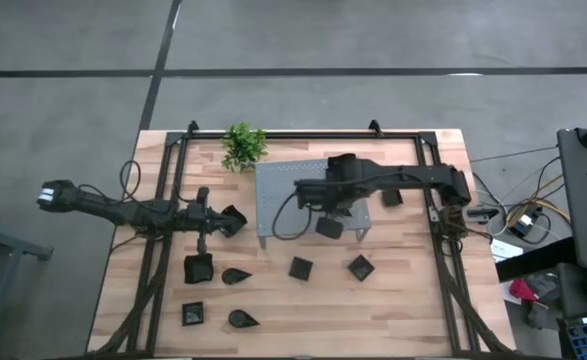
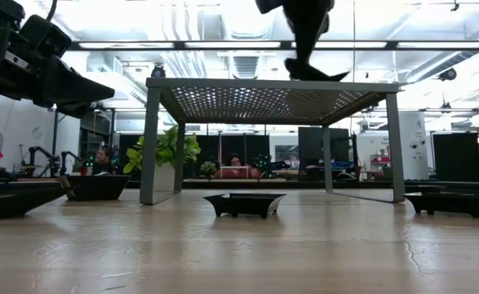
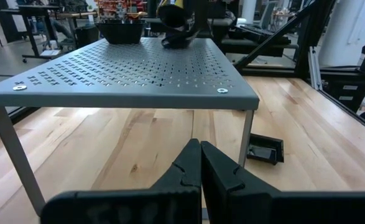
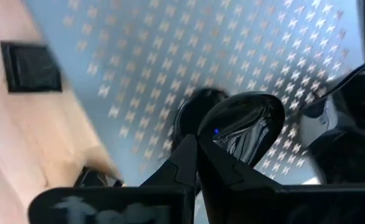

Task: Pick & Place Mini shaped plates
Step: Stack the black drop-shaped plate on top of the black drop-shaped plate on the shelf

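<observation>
My right gripper (image 4: 198,146) pinches a teardrop plate (image 4: 244,124) by its rim above the stand (image 1: 278,190); thin grip, may slip.

The left arm reaches in from the worktop's left edge and lies low and nearly level, its left hand (image 1: 216,222) pointing toward the middle with both fingers (image 3: 188,168) pressed together and nothing between them. The right arm comes from the right edge, stretched across toward the centre with its wrist bent downward. The right hand (image 4: 201,146) hangs raised above the surface, its fingers (image 4: 185,158) closed upon the rim of a glossy black teardrop plate (image 4: 244,124).
</observation>
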`<act>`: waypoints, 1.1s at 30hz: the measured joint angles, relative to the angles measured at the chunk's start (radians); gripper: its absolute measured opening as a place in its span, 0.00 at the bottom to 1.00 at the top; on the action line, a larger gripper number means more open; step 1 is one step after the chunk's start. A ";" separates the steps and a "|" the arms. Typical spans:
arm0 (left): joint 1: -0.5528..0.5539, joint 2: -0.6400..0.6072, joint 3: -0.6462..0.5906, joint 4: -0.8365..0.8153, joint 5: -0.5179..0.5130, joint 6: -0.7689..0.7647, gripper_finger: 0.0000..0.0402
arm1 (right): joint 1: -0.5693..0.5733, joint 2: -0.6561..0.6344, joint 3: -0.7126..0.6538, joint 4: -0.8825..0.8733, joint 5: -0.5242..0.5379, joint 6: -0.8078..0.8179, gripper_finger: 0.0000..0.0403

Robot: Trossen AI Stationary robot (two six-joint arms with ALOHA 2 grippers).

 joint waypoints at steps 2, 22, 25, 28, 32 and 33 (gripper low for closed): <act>0.000 0.000 0.000 0.000 0.000 0.000 0.00 | -0.004 0.017 0.025 0.000 0.001 -0.003 0.02; 0.000 0.000 0.000 0.000 0.000 0.000 0.00 | -0.061 0.017 0.021 0.000 -0.133 0.195 0.02; 0.000 0.000 0.000 0.000 0.000 0.000 0.00 | -0.072 0.015 0.021 0.000 -0.130 0.202 0.02; 0.000 0.000 0.000 0.000 0.000 0.000 0.00 | -0.074 0.010 0.021 0.000 -0.127 0.146 0.02; 0.000 0.000 0.000 0.000 0.000 0.000 0.00 | -0.069 -0.002 0.020 0.000 -0.101 0.105 0.02; 0.000 0.000 0.000 0.000 0.000 0.000 0.00 | -0.065 -0.007 0.020 0.000 -0.097 0.078 0.02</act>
